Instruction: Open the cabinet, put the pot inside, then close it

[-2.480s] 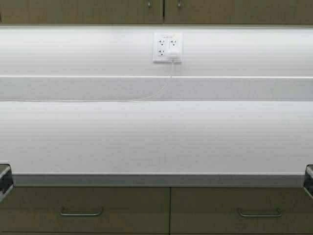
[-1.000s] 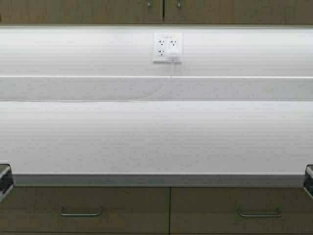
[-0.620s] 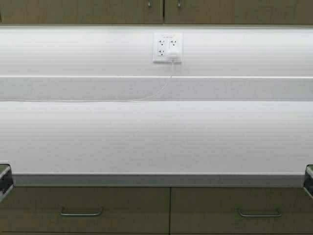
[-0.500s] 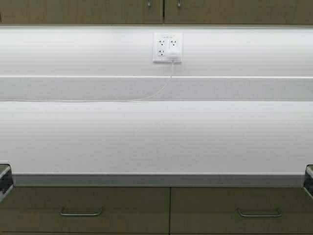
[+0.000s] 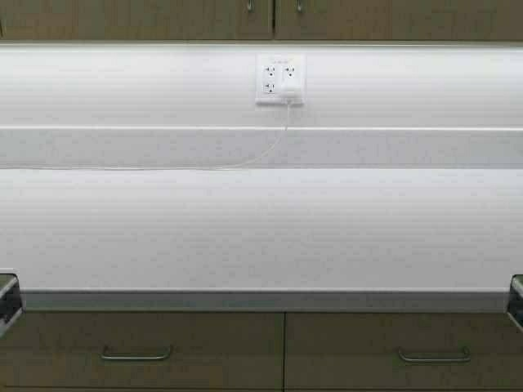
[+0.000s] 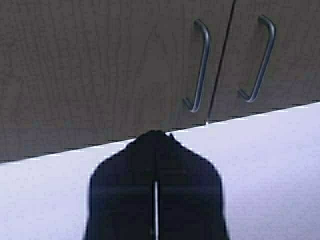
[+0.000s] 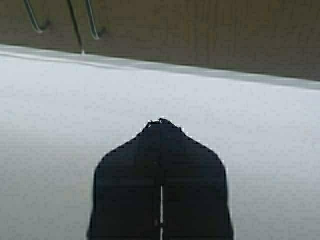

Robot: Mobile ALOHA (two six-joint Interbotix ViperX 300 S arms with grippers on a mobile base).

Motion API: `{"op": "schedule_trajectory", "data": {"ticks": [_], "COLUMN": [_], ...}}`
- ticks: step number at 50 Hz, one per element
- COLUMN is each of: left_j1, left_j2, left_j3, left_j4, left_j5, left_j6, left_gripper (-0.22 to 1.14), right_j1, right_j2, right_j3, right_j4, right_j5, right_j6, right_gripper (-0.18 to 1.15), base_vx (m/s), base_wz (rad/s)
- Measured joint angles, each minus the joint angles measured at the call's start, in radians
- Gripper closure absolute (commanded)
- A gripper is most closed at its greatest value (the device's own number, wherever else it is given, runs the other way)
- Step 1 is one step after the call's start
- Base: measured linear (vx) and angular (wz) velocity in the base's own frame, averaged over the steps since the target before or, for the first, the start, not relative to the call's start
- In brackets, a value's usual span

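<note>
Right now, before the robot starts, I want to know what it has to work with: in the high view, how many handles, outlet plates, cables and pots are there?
Upper cabinet door handles: 2
Lower front handles: 2
Outlet plates: 1
White cables: 1
Pots: 0
Total: 6

Left gripper (image 6: 155, 142): black, two broad flat fingers tapering to blunt peak, thin pale seam between. Right gripper (image 7: 160, 125): same black, same shape.
</note>
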Motion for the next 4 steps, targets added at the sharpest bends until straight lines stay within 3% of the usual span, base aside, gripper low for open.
{"op": "schedule_trajectory", "data": {"ticks": [4], "left_j1": [0.000], "left_j2": [0.000], "left_j3": [0.000], "left_j4": [0.000], "left_j5": [0.000], "left_j6": [0.000], "left_gripper": [0.88], "right_j1": [0.000], "right_j2": [0.002], "right_j3": [0.000], "right_j4": [0.000], "right_j5": [0.000], "right_j6": [0.000], "right_gripper": [0.91], "base_vx": [0.00], "base_wz": [0.00]}}
